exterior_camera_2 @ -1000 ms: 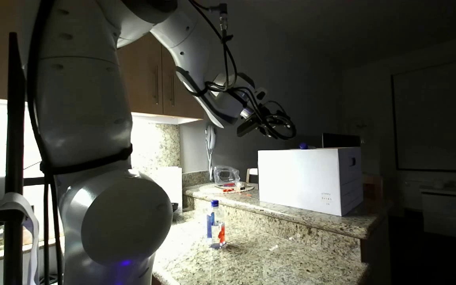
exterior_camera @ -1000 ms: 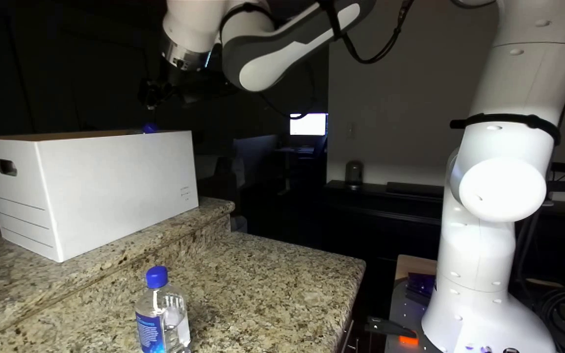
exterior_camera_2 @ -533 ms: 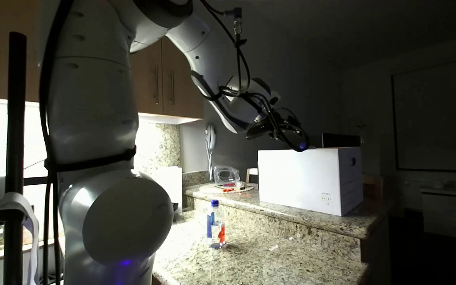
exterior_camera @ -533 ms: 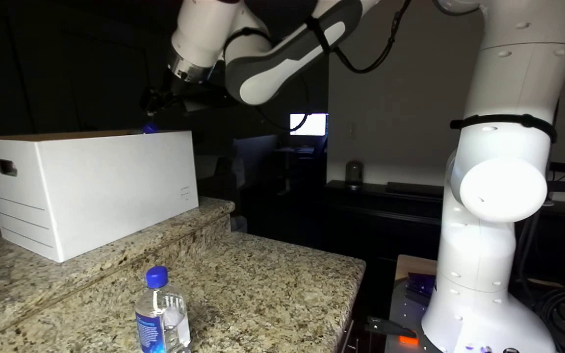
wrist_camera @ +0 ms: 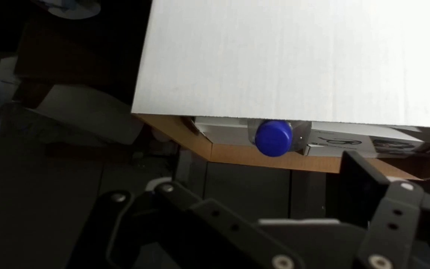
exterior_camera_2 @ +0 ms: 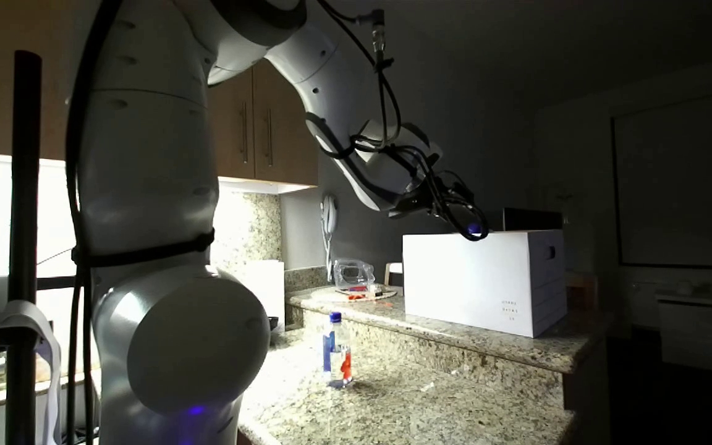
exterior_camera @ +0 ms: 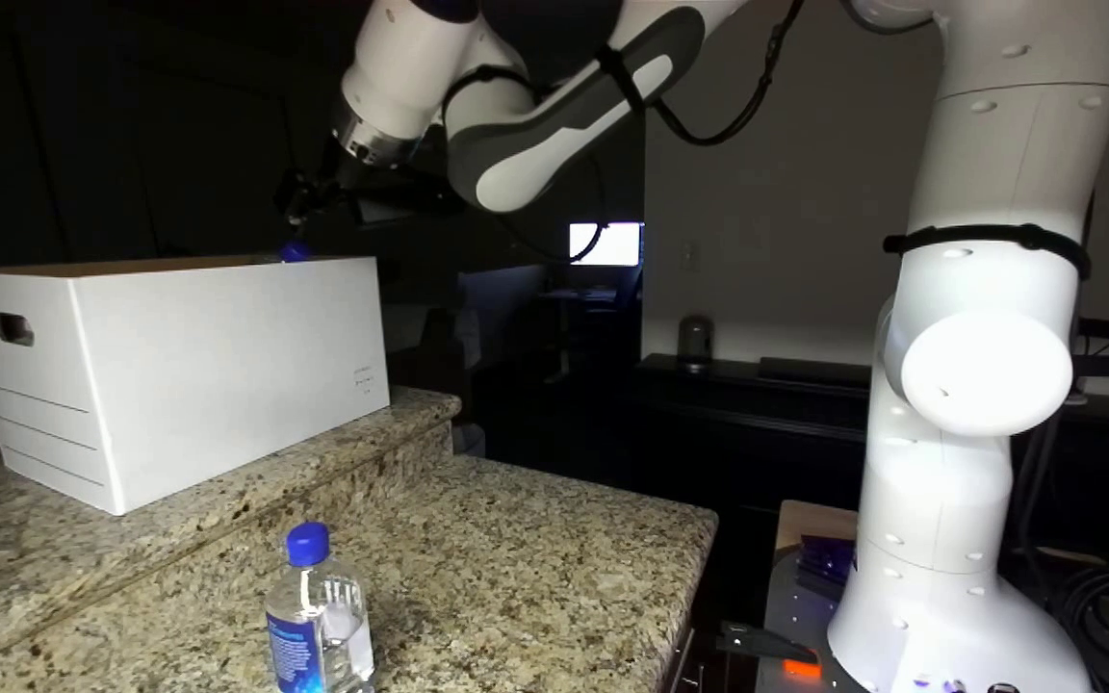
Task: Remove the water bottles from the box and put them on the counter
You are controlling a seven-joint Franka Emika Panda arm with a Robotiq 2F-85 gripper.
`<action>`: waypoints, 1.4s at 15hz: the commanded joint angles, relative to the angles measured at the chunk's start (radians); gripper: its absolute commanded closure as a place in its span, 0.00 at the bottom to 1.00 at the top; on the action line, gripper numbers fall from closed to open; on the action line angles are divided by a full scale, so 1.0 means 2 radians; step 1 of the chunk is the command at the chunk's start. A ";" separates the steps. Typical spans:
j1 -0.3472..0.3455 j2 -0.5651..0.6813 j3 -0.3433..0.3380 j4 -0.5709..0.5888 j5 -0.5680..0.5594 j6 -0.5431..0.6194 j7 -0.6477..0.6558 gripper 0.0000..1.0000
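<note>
Speckled granite desk [exterior_camera: 516,568] had two levels | white rectangular cardboard box [exterior_camera: 227,375] sat on upper | clear plastic blue-capped bottle [exterior_camera: 322,626] stood on lower | matching bottle [wrist_camera: 274,137] in box showed above rim | black fingers [wrist_camera: 362,188] near it looked wide apart, dimly seen

We see the counter [exterior_camera: 535,568] speckled in beige, brown and near-black. The box [exterior_camera: 237,371] is white outside and brown inside, with three thin dark lines on its short end and small dark print on its long side. The standing bottle [exterior_camera: 323,611] is clear and blue-capped, its label [exterior_camera: 294,654] blue with white print; in an exterior view we also see an orange-red patch [exterior_camera_2: 347,366] on it. The boxed bottle [wrist_camera: 301,133] is clear and blue-capped too. We see the hand [wrist_camera: 265,175] in black and grey.
</note>
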 commanded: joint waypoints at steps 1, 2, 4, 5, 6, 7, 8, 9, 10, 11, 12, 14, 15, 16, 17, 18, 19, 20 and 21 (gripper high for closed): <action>-0.011 0.025 -0.004 0.020 -0.053 -0.001 0.055 0.00; -0.011 0.033 -0.007 0.024 -0.061 0.000 0.066 0.00; -0.011 0.047 -0.011 0.033 -0.079 0.000 0.088 0.00; -0.010 0.054 -0.013 0.039 -0.085 0.001 0.095 0.00; -0.009 0.058 -0.014 0.044 -0.094 -0.001 0.106 0.00; -0.007 0.062 -0.014 0.051 -0.103 -0.003 0.114 0.00; -0.005 0.065 -0.014 0.058 -0.111 -0.006 0.124 0.00; -0.004 0.067 -0.013 0.066 -0.119 -0.007 0.131 0.00; -0.002 0.070 -0.013 0.073 -0.127 -0.009 0.138 0.00; 0.000 0.072 -0.012 0.079 -0.134 -0.011 0.144 0.00; 0.001 0.074 -0.012 0.084 -0.138 -0.011 0.147 0.00; 0.004 0.080 -0.012 0.090 -0.135 -0.015 0.147 0.00; 0.004 0.084 -0.012 0.091 -0.126 -0.015 0.137 0.03; 0.004 0.089 -0.012 0.090 -0.117 -0.014 0.130 0.07; 0.003 0.093 -0.013 0.089 -0.112 -0.011 0.126 0.01; 0.002 0.097 -0.013 0.088 -0.106 -0.009 0.125 0.01; 0.002 0.102 -0.014 0.089 -0.103 -0.009 0.123 0.00; 0.002 0.106 -0.014 0.089 -0.103 -0.010 0.124 0.00; 0.002 0.110 -0.014 0.090 -0.102 -0.010 0.123 0.00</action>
